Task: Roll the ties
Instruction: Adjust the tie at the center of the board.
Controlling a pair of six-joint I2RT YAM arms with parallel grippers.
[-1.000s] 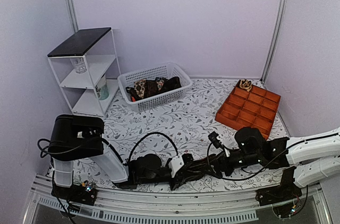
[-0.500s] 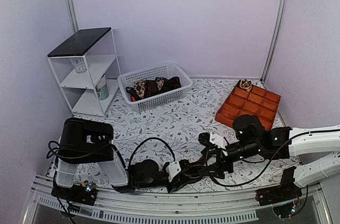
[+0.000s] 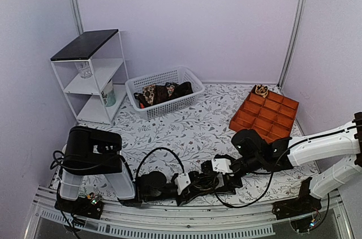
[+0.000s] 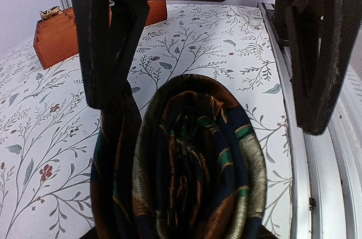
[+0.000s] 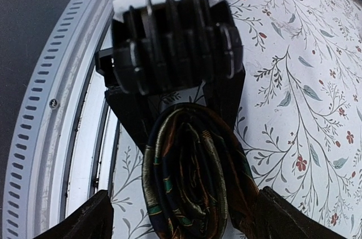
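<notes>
A tie rolled into a tight coil, dark navy with green, rust and gold stripes, sits low near the table's front edge; it also shows in the right wrist view. My left gripper is part open at the roll, its fingers flanking it. My right gripper faces it, open wide, its fingers standing on either side of the roll. More dark patterned ties lie heaped in the white basket. A tan spotted rolled tie sits in the orange tray's far corner.
The orange compartment tray stands at the right. A white shelf unit with a dark top stands at the back left. The metal rail at the table's front edge runs right beside the roll. Black cables loop near both arms.
My right arm has moved a little left and turned, bringing its open gripper up against the left gripper and around the roll. The left arm shifted slightly and stays low.
</notes>
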